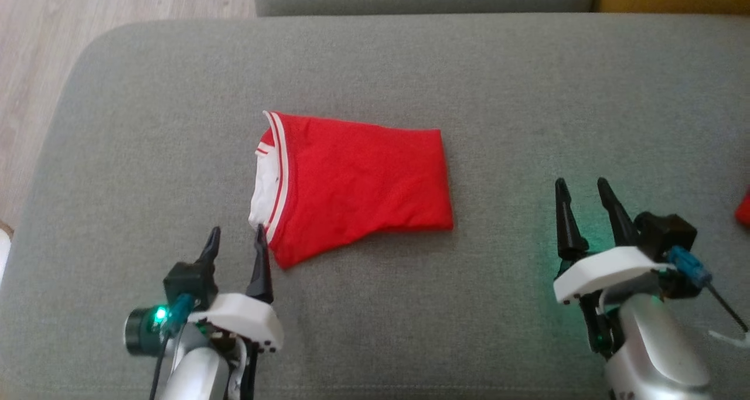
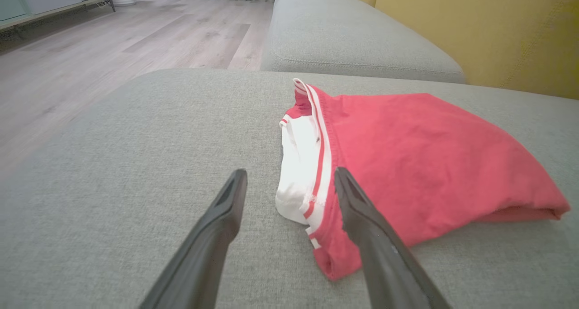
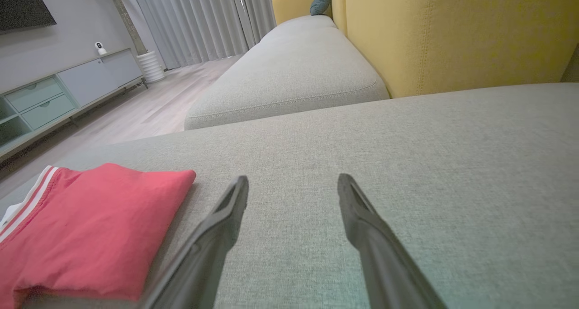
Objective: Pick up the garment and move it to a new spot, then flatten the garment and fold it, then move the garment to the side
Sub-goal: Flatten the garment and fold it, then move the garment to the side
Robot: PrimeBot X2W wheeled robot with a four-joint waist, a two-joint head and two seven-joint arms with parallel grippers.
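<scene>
The red garment (image 1: 357, 183) lay near the middle of the grey sofa cushion (image 1: 527, 84). It was folded into a compact, roughly rectangular packet, with its white-striped band (image 1: 280, 171) and a patch of white lining (image 1: 261, 195) turned toward the robot's left and a rounded fold along the opposite side. The left tool (image 1: 237, 230) hovered at the packet's near left corner, jaws parted and holding nothing; its inner finger stood just beside the white lining, and whether it touched the cloth could not be told. The right tool (image 1: 582, 182) was likewise spread and empty, over bare cushion well apart from the garment's right edge. Judging by the task, the folding looked done and only the move to the side was left. The cloth appeared light, thin and limp, so it would likely sag and fall open if lifted by a single layer, and the soft cushion would give under the fingers. The safer hold seemed to be through all the layers at once: pinch the thick banded edge with the left tool and the folded right edge with the other, then slide or lift the packet level. The risk was catching only the top layer and undoing the fold.
</scene>
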